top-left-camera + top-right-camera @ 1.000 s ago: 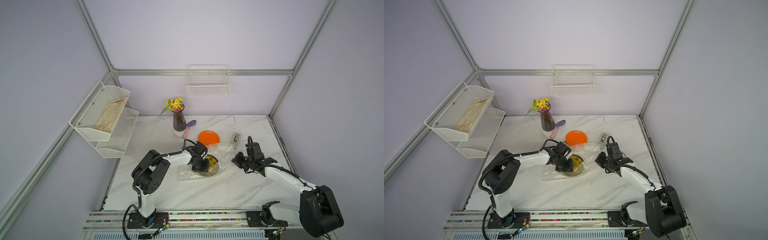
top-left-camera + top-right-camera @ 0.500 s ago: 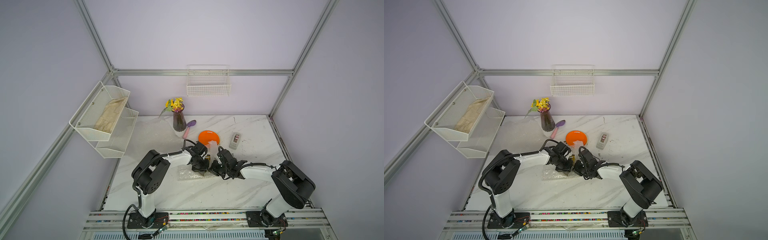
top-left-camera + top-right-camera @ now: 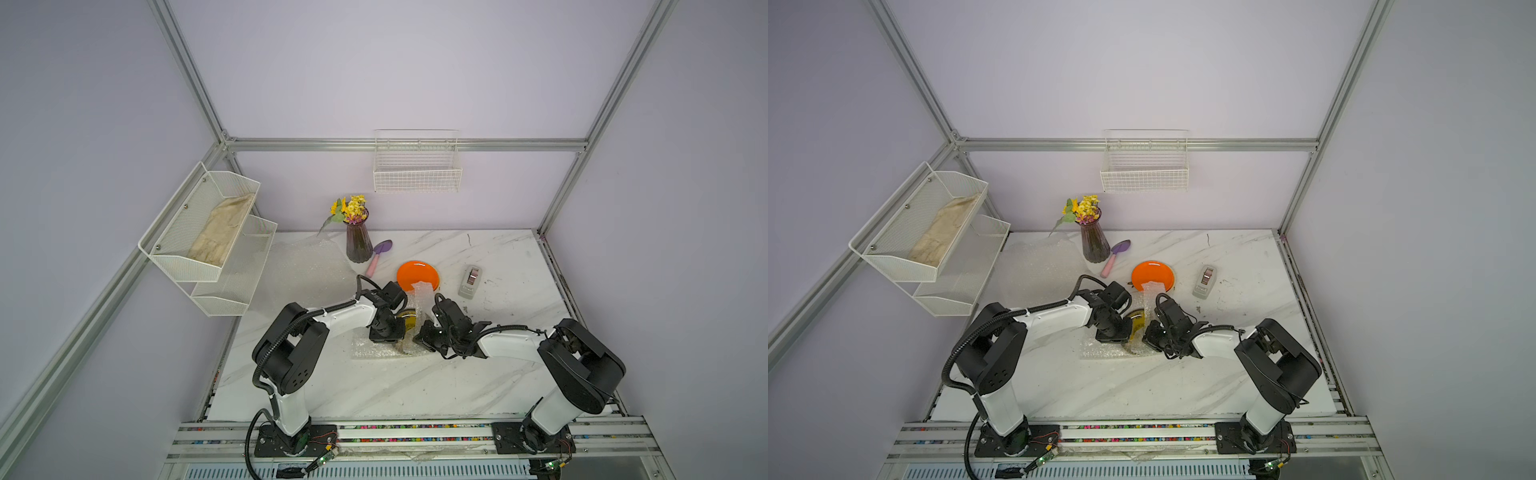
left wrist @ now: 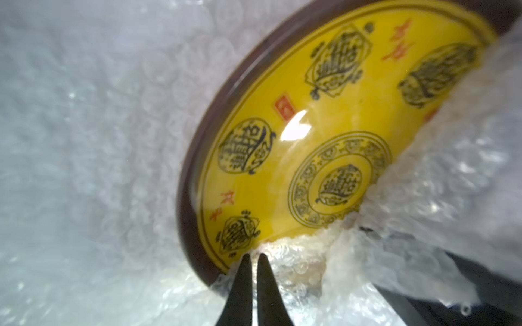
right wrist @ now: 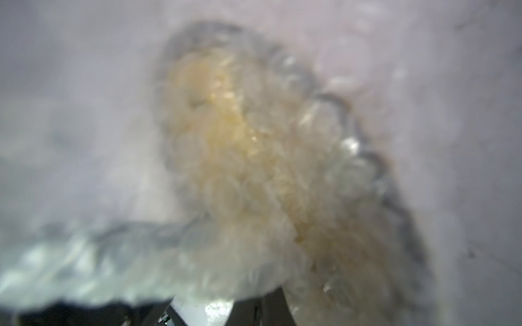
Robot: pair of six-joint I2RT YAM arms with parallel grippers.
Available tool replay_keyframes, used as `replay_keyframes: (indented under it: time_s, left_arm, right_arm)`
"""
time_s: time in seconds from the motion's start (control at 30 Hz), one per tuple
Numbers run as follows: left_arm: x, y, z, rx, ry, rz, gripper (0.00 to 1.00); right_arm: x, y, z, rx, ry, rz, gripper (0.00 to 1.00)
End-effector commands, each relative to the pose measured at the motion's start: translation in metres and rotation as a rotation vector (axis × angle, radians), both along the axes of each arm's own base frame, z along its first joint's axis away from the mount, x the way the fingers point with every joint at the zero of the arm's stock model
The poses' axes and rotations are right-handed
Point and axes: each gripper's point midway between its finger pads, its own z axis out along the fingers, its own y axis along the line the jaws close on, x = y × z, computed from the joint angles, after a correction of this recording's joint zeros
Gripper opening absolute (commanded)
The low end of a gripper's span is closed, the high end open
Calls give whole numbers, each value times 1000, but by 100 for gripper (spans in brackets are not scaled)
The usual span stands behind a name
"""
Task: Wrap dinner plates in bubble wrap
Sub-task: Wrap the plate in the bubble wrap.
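The yellow patterned dinner plate (image 3: 406, 320) (image 4: 310, 135) lies on a sheet of bubble wrap (image 3: 374, 348) at the middle of the table. My left gripper (image 3: 384, 332) (image 4: 253, 256) is shut, its tips at the plate's near rim against the wrap's edge. From the other side my right gripper (image 3: 424, 337) (image 5: 269, 295) is shut on the bubble wrap (image 5: 240, 169). The wrap is drawn up over part of the plate, with a flap (image 3: 422, 296) standing upright. The orange plate (image 3: 417, 274) sits bare behind them.
A grey tape dispenser (image 3: 469, 281) stands right of the orange plate. A vase of flowers (image 3: 358, 245) and a purple scoop (image 3: 379, 254) are at the back. Another bubble wrap sheet (image 3: 305, 270) lies back left, below a white wall shelf (image 3: 208, 237).
My right arm swung left from the table's right side to the yellow plate, pulling the wrap's edge up and over it. The left gripper stayed at the plate.
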Motion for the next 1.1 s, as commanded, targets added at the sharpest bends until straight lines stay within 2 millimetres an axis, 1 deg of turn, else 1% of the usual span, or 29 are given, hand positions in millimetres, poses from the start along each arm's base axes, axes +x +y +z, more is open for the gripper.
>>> replay_keyframes:
  time_s: [0.0,0.07,0.1,0.2,0.27,0.3,0.37,0.43,0.47,0.5,0.53,0.6,0.7,0.77,0.87,0.97,1.07]
  left_arm:
    - [-8,21,-21,99,55,-12,8]
    - [-6,18,-21,87,46,-18,8]
    - [-6,17,-21,83,44,-23,8]
    - [-5,14,-20,64,38,-37,8]
    - [-4,12,-17,54,27,-47,8]
    - [-2,11,-14,50,16,-51,7]
    - [0,13,-6,52,-9,-49,7]
    - [8,15,16,51,-69,-33,9]
    - [12,16,28,45,-100,-20,12]
    - [16,16,43,31,-135,-9,17]
    - [20,14,54,8,-158,-4,25]
    - [24,7,64,-35,-160,-11,37]
    - [25,-4,56,-65,-120,-31,48]
    - [27,-11,48,-80,-101,-42,50]
    - [33,-23,39,-115,-91,-62,51]
    - [42,-37,40,-171,-108,-77,50]
    - [48,-45,42,-198,-121,-85,45]
  right_arm:
    - [5,9,3,33,2,-4,0]
    - [10,18,9,66,-3,3,0]
    - [11,22,8,75,2,8,0]
    - [14,30,-2,107,17,13,0]
    - [14,32,-12,115,31,7,0]
    - [14,31,-17,106,41,2,0]
    - [11,22,-30,51,68,-21,0]
    - [6,11,-41,-3,97,-39,0]
    - [4,9,-43,-10,103,-42,0]
    - [2,8,-45,-14,109,-43,0]
    - [2,7,-46,-16,111,-44,0]
    - [2,8,-47,-12,112,-42,0]
    - [3,8,-47,-9,113,-45,0]
    - [3,9,-46,-4,113,-46,0]
    - [3,10,-43,1,109,-44,0]
    - [4,11,-41,7,105,-43,0]
    - [4,12,-38,10,101,-42,0]
